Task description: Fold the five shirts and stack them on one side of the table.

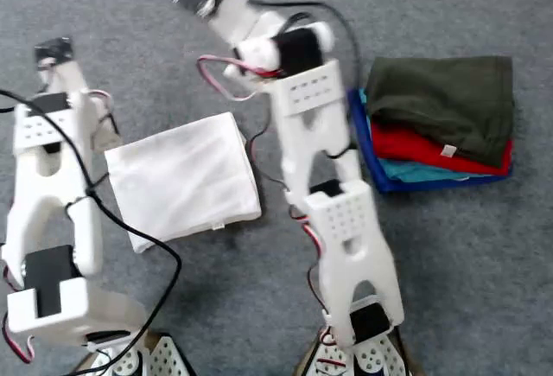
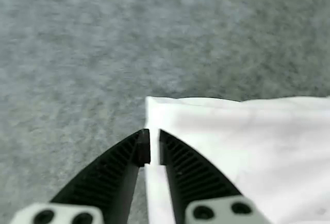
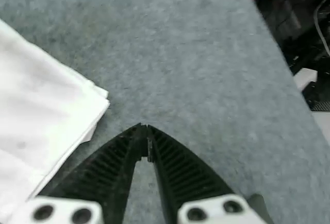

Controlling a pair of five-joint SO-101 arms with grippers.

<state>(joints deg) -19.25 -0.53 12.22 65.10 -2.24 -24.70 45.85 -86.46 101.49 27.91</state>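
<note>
At centre-left of the overhead frame, a folded white shirt lies flat on the grey felt table, a neat rectangle turned slightly askew between the two arms. Judging by the layered edges at its corner in the right wrist view, the folding looks finished, and it appears to be the last of the five garments waiting to be moved.

Over at the right of the overhead frame sits the stack: a dark green shirt on top, with red, teal and blue edges showing beneath it. Four shirts piled on that side suggest it is the chosen collecting spot, well apart from the white one.

The left gripper hangs over the white shirt's edge, just short of a corner. Its jaws stand only a narrow slit apart and no cloth is visibly caught between them. That position would suit a pinch on the hem for lifting or dragging.

The right gripper is over bare felt near another corner of the white shirt, its jaws closed tip to tip with nothing between them. It is moving fast, well above the table beside the cloth, perhaps set to nudge it.

What seems to remain is a carry across the frame to the stack. The chief risk is the fold slipping open if only one corner is lifted.
</note>
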